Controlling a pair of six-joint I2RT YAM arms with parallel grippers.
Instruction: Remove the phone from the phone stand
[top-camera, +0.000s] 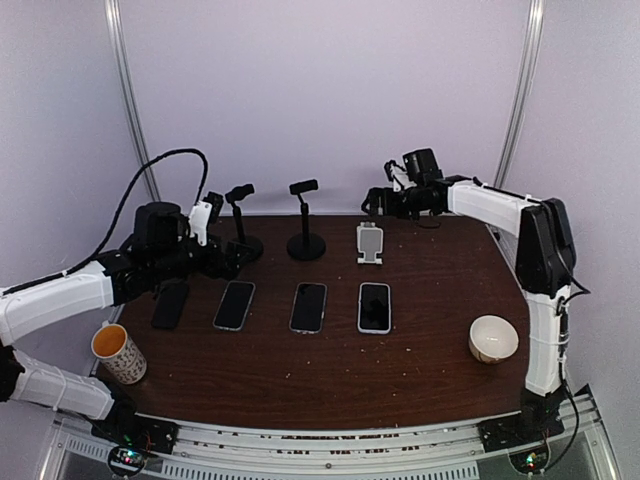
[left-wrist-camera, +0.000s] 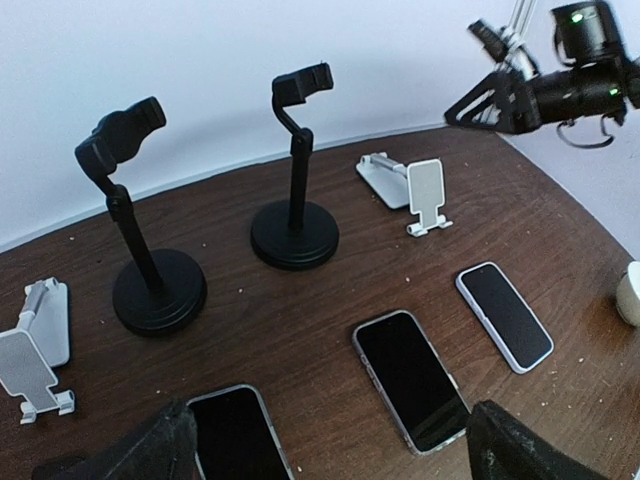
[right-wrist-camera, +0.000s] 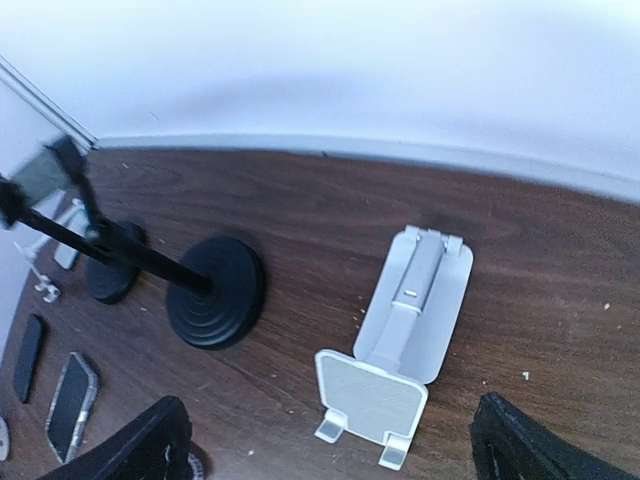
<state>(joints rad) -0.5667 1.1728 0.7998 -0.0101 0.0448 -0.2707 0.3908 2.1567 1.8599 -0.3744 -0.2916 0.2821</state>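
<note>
Paper cup (top-camera: 118, 352) at the table's (top-camera: 430, 290) left edge. Left pincer (left-wrist-camera: 340, 455) released: fingers (left-wrist-camera: 160, 450) spread wide, nothing between them, hovering over the left end of the phone row. Small white stand (left-wrist-camera: 35, 345) far left.

Four phones lie flat on the table in a row: far-left phone (top-camera: 170, 304), second phone (top-camera: 234, 304), third phone (top-camera: 308, 306), rightmost phone (top-camera: 374, 307). Behind them stand the left black stand (top-camera: 243, 225), right black stand (top-camera: 305, 225) and white folding stand (top-camera: 370, 243).

Rightmost phone lies screen up in front of the white folding stand, apart from it. Right pincer (right-wrist-camera: 335, 445) released, fingers (right-wrist-camera: 150, 445) wide, above that stand. Bowl (top-camera: 493, 338) near the right edge.
</note>
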